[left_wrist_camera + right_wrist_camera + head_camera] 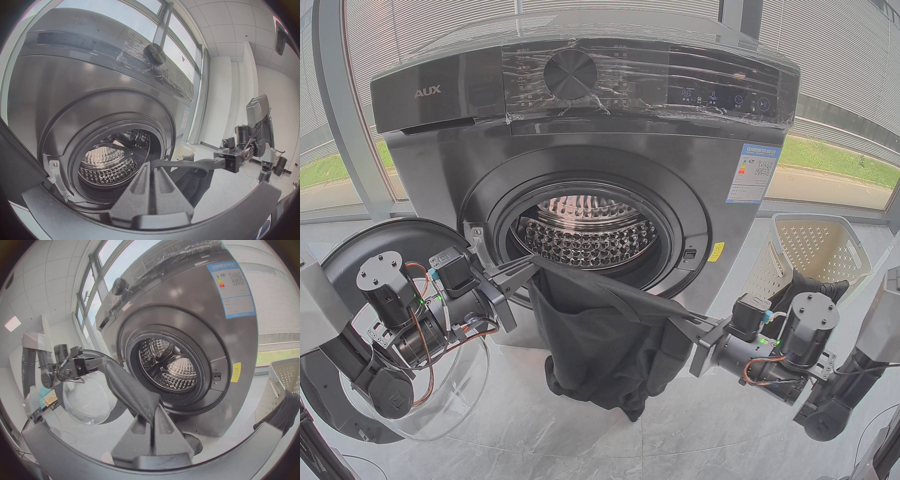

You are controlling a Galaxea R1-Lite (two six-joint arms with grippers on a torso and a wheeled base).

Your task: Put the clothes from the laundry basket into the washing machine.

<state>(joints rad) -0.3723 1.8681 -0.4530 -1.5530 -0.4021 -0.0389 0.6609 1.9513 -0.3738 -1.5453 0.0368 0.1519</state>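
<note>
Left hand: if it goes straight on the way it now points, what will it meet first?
The left hand, shut on the black garment, points across the washing machine's drum opening. It would likely meet the opening's rim first; depth is unclear.

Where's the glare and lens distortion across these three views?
Head view: mild barrel bend bows the washing machine; bright highlights inside the drum, glints off the control panel's plastic wrap. Left wrist view: heavy fisheye, dark corners, window backlight. Right wrist view: same fisheye; sky reflections streak the machine's front, and the black garment reads dark against it.
</note>
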